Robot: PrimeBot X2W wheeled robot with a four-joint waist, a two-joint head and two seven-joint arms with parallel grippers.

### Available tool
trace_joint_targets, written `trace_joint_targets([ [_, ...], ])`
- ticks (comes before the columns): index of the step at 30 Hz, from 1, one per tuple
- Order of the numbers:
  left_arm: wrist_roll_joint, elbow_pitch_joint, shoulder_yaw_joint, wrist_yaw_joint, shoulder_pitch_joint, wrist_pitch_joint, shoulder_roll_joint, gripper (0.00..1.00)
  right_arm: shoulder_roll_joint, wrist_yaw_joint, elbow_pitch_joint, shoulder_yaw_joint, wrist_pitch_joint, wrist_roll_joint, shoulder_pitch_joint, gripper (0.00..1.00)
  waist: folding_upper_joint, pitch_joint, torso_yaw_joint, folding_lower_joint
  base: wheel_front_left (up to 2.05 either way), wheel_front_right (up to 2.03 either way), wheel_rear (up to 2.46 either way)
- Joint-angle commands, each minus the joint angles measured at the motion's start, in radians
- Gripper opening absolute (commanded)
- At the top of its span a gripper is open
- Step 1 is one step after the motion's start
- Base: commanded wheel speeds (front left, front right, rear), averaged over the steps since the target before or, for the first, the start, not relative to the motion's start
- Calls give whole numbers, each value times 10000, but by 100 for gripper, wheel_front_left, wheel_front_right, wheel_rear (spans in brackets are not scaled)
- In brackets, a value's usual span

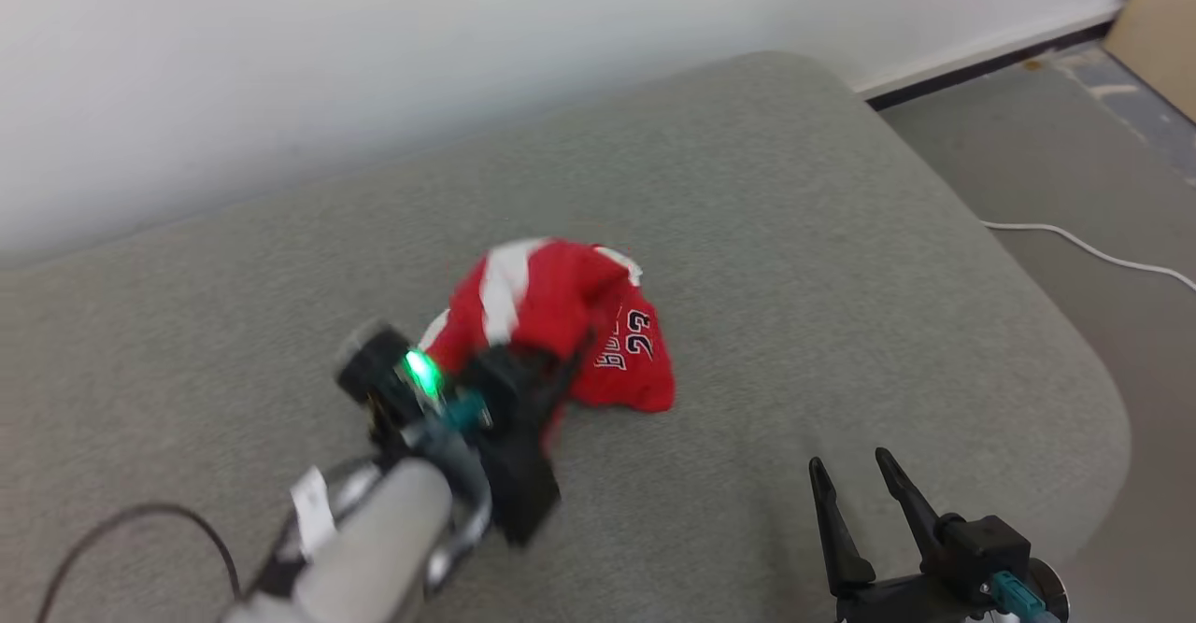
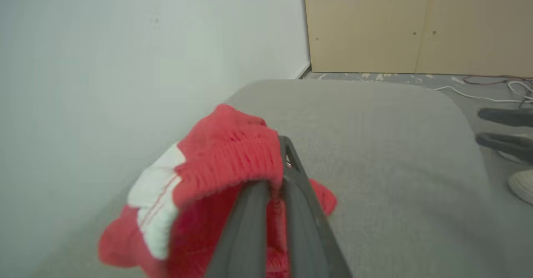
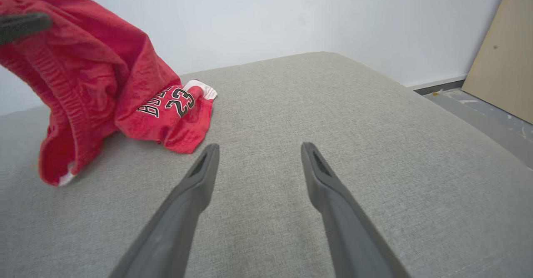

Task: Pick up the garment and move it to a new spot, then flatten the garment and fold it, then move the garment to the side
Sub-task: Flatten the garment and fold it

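Clearly soft and light, the garment (image 1: 561,324) droops in limp folds, one end lifted, the rest lying mid-cushion (image 1: 841,259). Its ribbed waistband (image 2: 233,157) looks the firmest place to pinch. The left gripper (image 1: 547,371) is clamped tight on that band. The right gripper (image 1: 848,462) hovers wide open, empty, well apart from the cloth.

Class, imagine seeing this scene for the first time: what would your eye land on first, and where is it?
The red garment, white-striped and printed with 23, lies crumpled in the middle of the grey cushion. The left hand is shut on one bunch of it, lifting that part off the cushion. The right hand stands open at the lower right, holding nothing.
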Motion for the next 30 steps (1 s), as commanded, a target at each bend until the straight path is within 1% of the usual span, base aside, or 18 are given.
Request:
trace_joint_targets([
  [1,-146,-101,-291,13,286,-15,37,0,-5,-23,-12,18,-47,-29,51,100,-1,8,716,-1,0,0,0],
  [3,-567,-341,-1248,12,814,103,40,0,-8,-23,-24,-53,-48,-70,47,100,-1,-44,1063,-1,0,0,0],
  [5,-1034,-576,-1968,12,1190,187,127,0,-6,-23,-24,-68,-50,-85,34,100,-1,-131,1357,-1,0,0,0],
  [8,-1560,-855,-2753,7,1671,258,160,0,-5,-23,-10,-45,-47,-104,20,100,-1,-254,1678,-1,0,0,0],
  [9,-1679,-889,-2955,7,1780,300,134,14,-8,-22,1,-58,-49,-99,24,100,-1,-305,1757,-1,0,0,0],
  [10,-1804,-896,-3080,6,1874,306,102,100,-8,-22,17,-29,-47,-101,28,100,-1,-339,1805,-1,0,0,0],
  [13,-2151,-805,-3365,7,2135,298,-2,100,-8,-22,67,-3,-48,-101,78,100,-1,-459,1881,-1,0,0,0],
  [16,-2379,-765,-3423,5,2346,234,-88,100,-9,-23,98,-21,-48,-90,130,100,-1,-542,1881,-1,0,0,0],
  [18,-2617,-768,-3287,15,2490,192,-70,100,-8,-22,126,-114,-48,-126,193,100,-1,-616,1870,-1,0,0,0],
  [20,-2868,-813,-3030,124,2572,141,40,100,-5,-22,126,-173,-48,-168,234,100,-1,-684,1847,-1,0,0,0],
  [24,-3199,-1114,-2522,426,2699,119,409,100,-6,-22,107,-315,-48,-221,337,100,-1,-811,1807,-1,0,0,0],
  [30,-3672,-1693,-1844,889,2832,344,1257,100,-6,-22,73,-325,10,-220,441,100,-1,-942,1696,-1,0,0,0],
])
